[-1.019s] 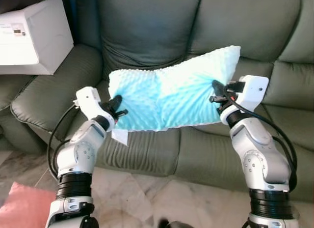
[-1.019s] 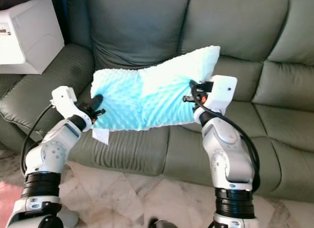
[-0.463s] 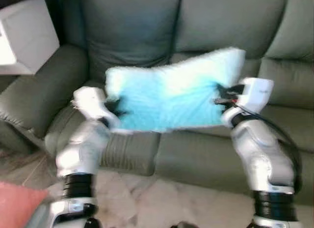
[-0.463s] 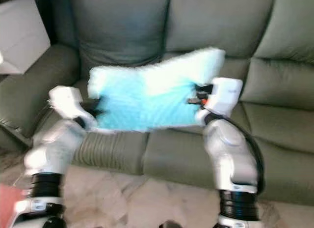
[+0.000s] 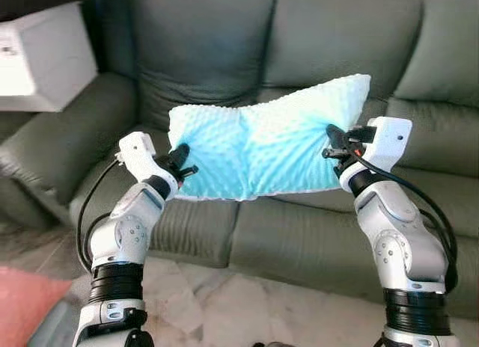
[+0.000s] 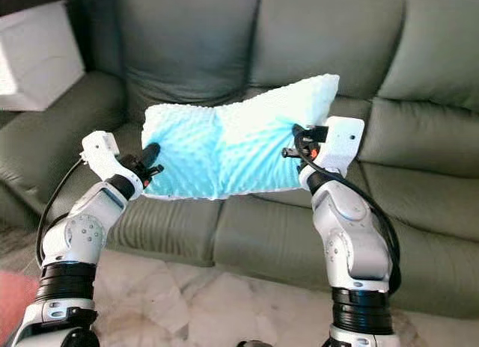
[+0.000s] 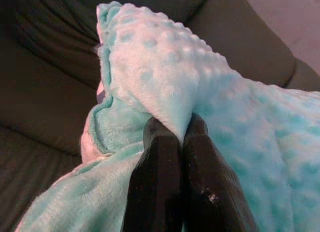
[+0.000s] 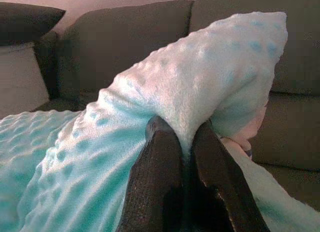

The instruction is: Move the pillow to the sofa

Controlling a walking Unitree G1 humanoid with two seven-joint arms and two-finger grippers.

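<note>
white box (image 5: 41, 59) cut off by edge; pink item (image 5: 26, 302) likewise.

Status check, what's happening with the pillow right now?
Left gripper and right gripper pinching the pillow ends. Pillow held above sofa seat. Nothing blocking.

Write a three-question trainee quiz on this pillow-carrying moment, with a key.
1. True or false: the pillow already rests on the sofa.
2. Which gripper pinches the pillow's higher end? A) left gripper B) right gripper
3. Fill in: the white box sits on the robot's ____ side.

Key:
1. False; it hangs in the air in front of the seat, between both grippers.
2. B
3. left
</note>
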